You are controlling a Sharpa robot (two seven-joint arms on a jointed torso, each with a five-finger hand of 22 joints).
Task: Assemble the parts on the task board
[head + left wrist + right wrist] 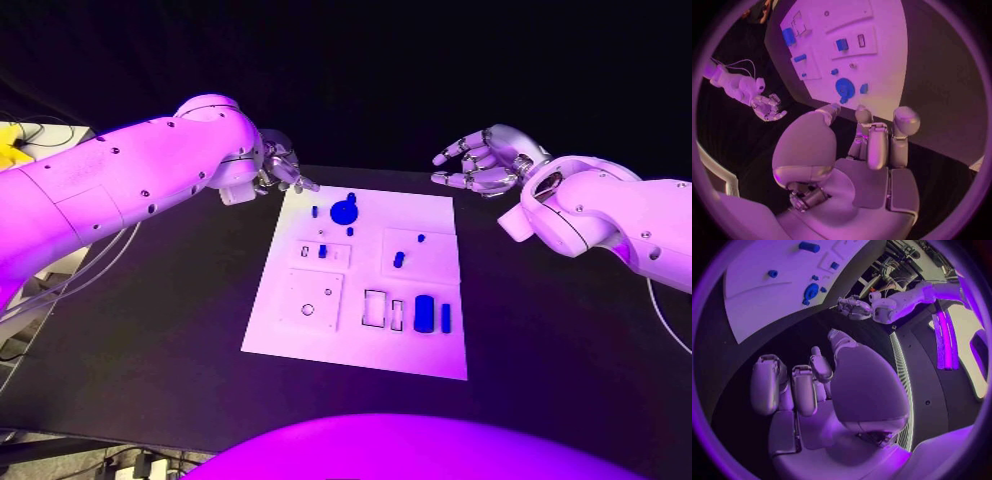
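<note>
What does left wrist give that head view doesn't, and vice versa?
Left wrist alone: the left hand's palm side, fingers apart and holding nothing, above bare black table.
Head alone: both hands flanking the far edge.
Both: task board, round blue part, right hand, empty.

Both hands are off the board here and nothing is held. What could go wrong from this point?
1. The left robot hand hangs near the far left corner of the white task board; coming down, it might nudge the board.
2. The round blue disc part has small blue pieces close beside it, so a reach for it may knock them.
3. The right robot hand has its fingers curled and may need to open before grasping.
</note>
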